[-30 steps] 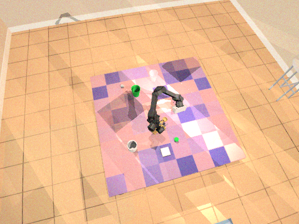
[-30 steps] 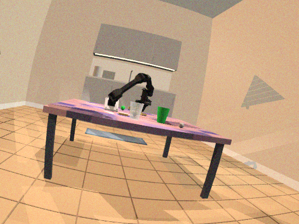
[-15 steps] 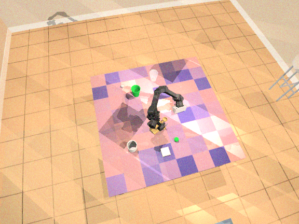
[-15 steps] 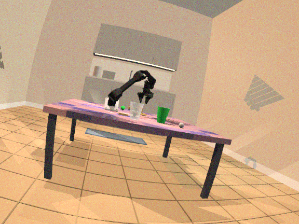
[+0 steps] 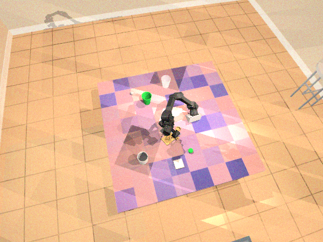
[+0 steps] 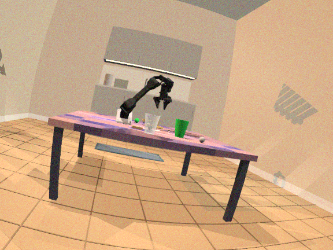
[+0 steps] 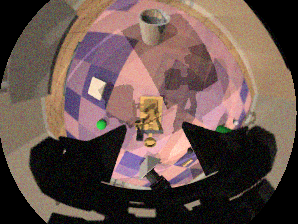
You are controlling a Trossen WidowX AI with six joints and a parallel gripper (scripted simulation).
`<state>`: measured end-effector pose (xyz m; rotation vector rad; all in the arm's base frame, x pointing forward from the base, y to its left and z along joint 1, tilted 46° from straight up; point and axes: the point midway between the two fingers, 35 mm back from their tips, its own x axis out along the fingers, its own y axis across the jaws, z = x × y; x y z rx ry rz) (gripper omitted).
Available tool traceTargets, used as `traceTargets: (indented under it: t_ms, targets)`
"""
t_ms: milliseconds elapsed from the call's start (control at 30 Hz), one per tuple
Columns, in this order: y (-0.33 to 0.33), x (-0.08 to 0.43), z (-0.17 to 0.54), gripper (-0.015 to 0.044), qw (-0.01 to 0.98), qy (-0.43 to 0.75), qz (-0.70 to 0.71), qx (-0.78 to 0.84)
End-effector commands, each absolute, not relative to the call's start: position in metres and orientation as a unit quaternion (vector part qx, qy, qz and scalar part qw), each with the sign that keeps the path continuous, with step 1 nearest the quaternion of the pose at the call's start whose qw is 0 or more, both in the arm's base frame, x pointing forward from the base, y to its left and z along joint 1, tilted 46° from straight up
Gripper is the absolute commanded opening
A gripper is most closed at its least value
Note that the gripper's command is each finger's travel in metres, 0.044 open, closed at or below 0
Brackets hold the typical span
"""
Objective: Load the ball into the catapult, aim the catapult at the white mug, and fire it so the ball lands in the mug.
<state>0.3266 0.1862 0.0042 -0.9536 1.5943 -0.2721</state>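
Note:
The yellow catapult (image 5: 167, 140) (image 7: 151, 104) lies on the table with its round cup end away from the white mug; I see no ball in that cup. The white mug (image 5: 142, 158) (image 7: 151, 33) stands upright, roughly in line beyond the catapult's base. A green ball (image 5: 190, 150) (image 6: 136, 120) (image 7: 101, 124) lies on the table to the left of the catapult in the wrist view. A grey ball (image 5: 132, 92) (image 6: 202, 139) lies beyond the green cup in the top view. My gripper (image 5: 171, 133) (image 6: 161, 108) (image 7: 154, 126) is wide open, points down and hangs above the catapult, holding nothing.
A green cup (image 5: 146, 98) (image 6: 181, 128) and a translucent cup (image 5: 165, 81) (image 6: 151, 124) stand upright on the far side from the mug. A small white square (image 5: 179, 163) (image 7: 97, 88) lies beside the green ball. The arm's white base (image 5: 193, 117) (image 6: 124, 117) is on the table.

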Motion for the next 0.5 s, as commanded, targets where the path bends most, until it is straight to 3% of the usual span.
traceTargets:
  t_ms: [0, 133, 467]
  targets:
    - [0.174, 0.329, 0.008, 0.0387, 0.59, 0.688, -0.124, -0.404]
    - [0.129, 0.333, 0.048, 0.03, 0.607, 0.686, -0.143, -0.376]
    - [0.006, 0.292, 0.123, 0.03, 0.641, 0.67, -0.21, -0.309]
